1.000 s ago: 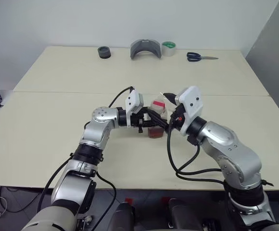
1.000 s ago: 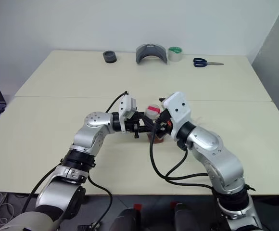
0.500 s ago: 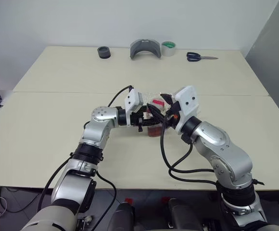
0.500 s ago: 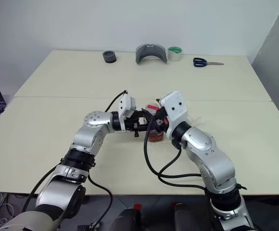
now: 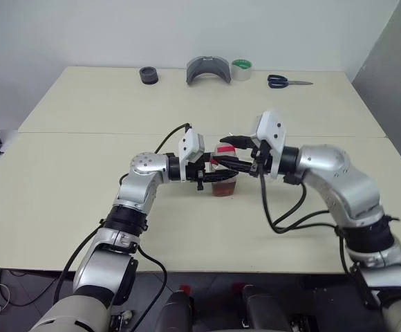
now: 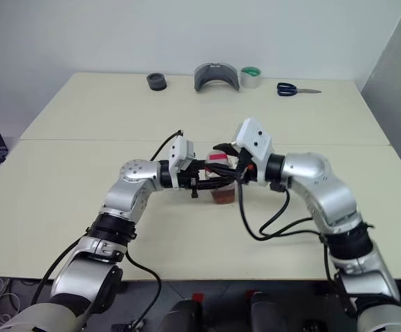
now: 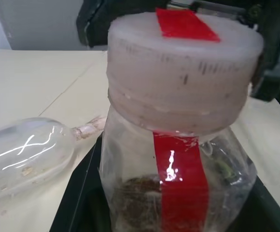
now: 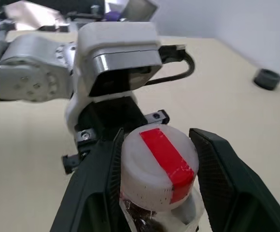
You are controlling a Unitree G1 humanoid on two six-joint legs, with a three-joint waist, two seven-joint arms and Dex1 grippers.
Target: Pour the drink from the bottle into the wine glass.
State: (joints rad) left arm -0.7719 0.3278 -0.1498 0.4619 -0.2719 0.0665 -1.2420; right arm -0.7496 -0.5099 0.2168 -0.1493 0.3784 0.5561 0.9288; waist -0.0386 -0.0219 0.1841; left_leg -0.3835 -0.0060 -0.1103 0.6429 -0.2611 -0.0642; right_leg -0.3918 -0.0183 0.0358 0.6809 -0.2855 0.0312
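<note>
Bottle (image 7: 178, 159) strip: plain red, no words or numbers.
Cap (image 8: 158, 166) on the bottle: plain red stripe, no lettering.
Elsewhere around the bottle: no readable text.

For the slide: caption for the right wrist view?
Right gripper closing around the bottle's cap while the left gripper holds the bottle.

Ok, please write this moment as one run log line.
left gripper: shut on bottle | right gripper: shut on cap | cap: on | drink: in bottle | wine glass: on its side beside bottle
</note>
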